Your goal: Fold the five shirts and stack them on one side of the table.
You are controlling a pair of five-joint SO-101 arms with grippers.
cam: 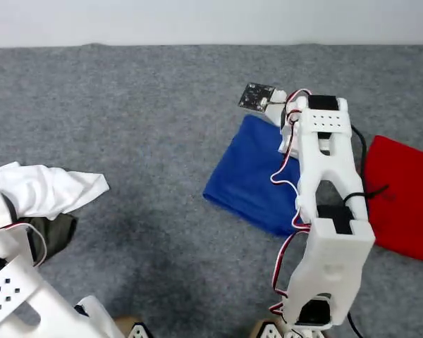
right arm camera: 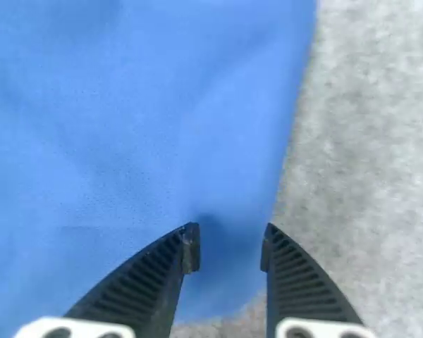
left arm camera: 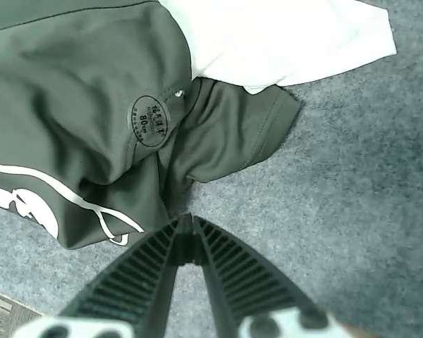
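While the right gripper [right arm camera: 229, 248] hangs with its jaws parted and nothing between them, its tips sit low over the blue shirt [right arm camera: 127, 120], close to the cloth's edge where the grey table covering [right arm camera: 374, 141] begins. I read that placing as a set-up for pinching the hem to make or tidy a fold. In the high view the right arm [cam: 328, 183] stretches across this shirt, which lies as a flat, roughly rectangular slab that I judge to be folded. The red shirt [cam: 402, 193] lies just beside it toward the table's right edge, likewise flat. Whether the two touch is hard to say, since the arm covers the gap. Set together like this, they suggest that this is the side chosen for the stack.

The left gripper [left arm camera: 192, 229] is closed tip to tip and empty, above bare covering just beside the dark green shirt [left arm camera: 70, 105]. That shirt is rumpled, with a sleeve out to the right, and the white shirt [left arm camera: 282, 35] overlaps its far side. Both lie in a loose heap at the table's left, so I take them as unfolded and waiting.

The covering is a grey felt-like mat across most of the table. It likely grips cloth, so dragging a shirt could bunch its folds. A pale wall [cam: 197, 21] runs behind the far edge.
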